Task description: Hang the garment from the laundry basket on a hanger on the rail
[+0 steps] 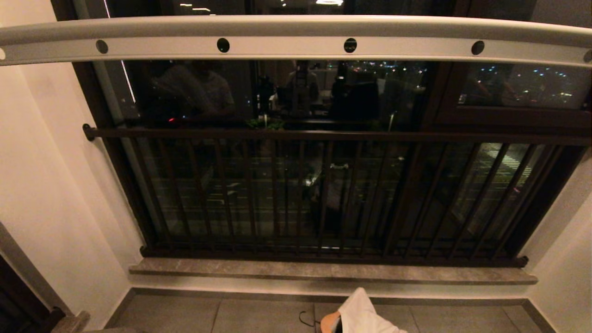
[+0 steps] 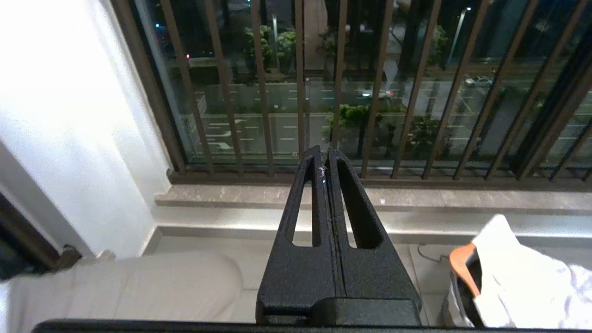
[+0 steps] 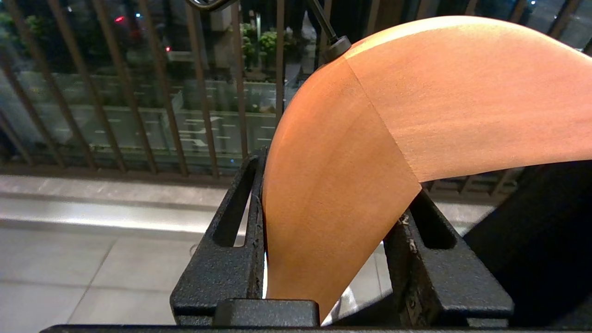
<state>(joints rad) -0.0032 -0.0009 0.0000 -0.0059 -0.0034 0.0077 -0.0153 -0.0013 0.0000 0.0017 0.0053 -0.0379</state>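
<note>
The rail, a pale grey bar with round dark holes, runs across the top of the head view. A wooden hanger with a dark metal hook stands between the jaws of my right gripper, which is shut on one of its arms. A white garment drapes over the hanger low in the head view, above the floor. From the left wrist the garment and hanger show off to the side. My left gripper is shut and empty. The laundry basket is out of view.
A dark brown barred window railing fills the wall ahead, with a grey stone sill at its foot. White walls close both sides. A pale rounded shape lies low on the left. Grey floor tiles lie in front.
</note>
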